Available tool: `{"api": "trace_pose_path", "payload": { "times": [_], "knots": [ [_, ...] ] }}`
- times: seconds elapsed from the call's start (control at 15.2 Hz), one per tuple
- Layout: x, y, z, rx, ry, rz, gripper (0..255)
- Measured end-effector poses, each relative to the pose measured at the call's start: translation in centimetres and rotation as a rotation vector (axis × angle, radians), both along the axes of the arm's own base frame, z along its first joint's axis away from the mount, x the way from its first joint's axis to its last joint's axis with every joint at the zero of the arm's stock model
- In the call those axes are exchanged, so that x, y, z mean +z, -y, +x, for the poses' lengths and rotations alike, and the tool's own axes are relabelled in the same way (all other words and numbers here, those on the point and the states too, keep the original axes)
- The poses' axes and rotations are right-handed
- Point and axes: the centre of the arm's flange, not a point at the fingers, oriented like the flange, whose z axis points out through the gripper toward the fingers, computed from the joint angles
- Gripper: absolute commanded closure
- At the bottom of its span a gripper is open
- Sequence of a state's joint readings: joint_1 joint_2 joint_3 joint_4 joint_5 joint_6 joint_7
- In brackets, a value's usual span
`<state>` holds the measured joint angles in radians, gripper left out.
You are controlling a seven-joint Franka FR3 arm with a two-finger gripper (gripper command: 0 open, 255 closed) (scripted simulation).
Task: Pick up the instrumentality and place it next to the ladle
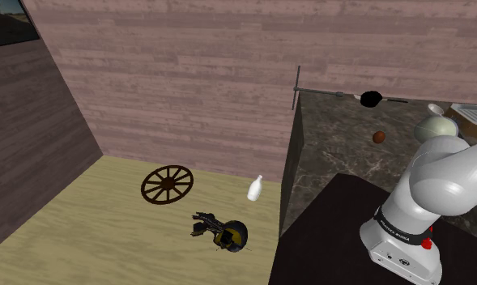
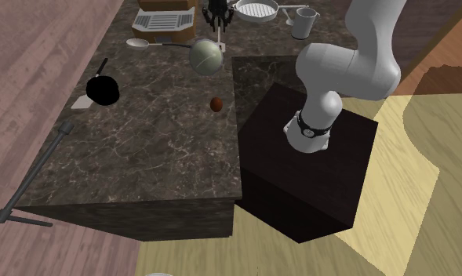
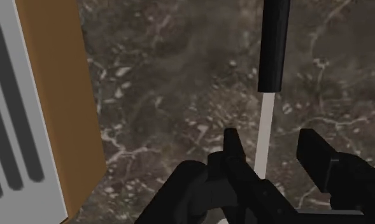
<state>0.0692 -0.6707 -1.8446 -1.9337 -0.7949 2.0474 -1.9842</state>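
Dark marbled tabletop (image 2: 143,157) carries a pale-shafted, black-handled utensil (image 3: 273,44) beside a brown-sided white box (image 3: 71,127). Black end effector (image 3: 275,143) hovers open and empty astride the shaft; closing too high could miss it, or the thin shaft may pivot.

The ladle (image 2: 140,43) lies on the counter (image 2: 143,165) beside the box (image 2: 165,21).
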Motion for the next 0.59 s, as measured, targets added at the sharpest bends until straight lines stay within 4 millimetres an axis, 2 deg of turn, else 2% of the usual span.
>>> {"api": "trace_pose_path", "payload": {
  "times": [0.33, 0.46, 0.59],
  "knots": [
    [0.0, 0.0, 0.0, 0.000, 0.000, 0.000, 0],
    [1.5, 0.0, 0.2, -0.001, 0.000, 0.000, 0],
    [4.0, -0.1, 0.2, 0.000, -0.001, -0.001, 0]
  ]
}}
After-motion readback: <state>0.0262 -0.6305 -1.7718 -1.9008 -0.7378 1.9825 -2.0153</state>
